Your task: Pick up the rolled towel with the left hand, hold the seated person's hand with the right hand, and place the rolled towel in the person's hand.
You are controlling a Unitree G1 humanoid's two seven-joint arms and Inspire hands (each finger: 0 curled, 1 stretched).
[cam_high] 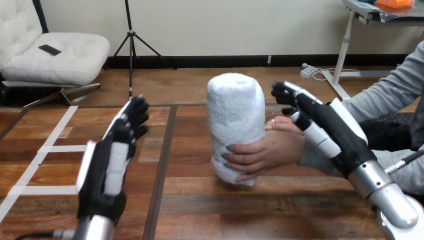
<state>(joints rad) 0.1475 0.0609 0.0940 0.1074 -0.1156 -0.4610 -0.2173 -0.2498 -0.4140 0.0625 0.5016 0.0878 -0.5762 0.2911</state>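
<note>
1. The rolled towel [235, 110], white and thick, stood upright near the middle of the wooden worktop [280, 210]. Its lower end was at the worktop's surface; whether it rested there or hung just above could not be told.
2. The person's hand [272, 150] reached in from the right and was wrapped round the lower half of the towel, with fingertips showing on its near side.
3. The robot's right hand [335, 130] lay over the person's wrist and the back of that hand, pointing toward the far left and just beside the towel's right edge. It seemed to touch the wrist, but whether it gripped the wrist could not be told.
4. The robot's left hand [112, 160] was raised at the left of the scene, well apart from the towel. Its thumb side faced the camera, its fingers were straight and spread loosely toward the far side, and it held nothing.
5. Strips of white tape [60, 148] ran across the worktop's left part, beside and behind the left hand.
</note>
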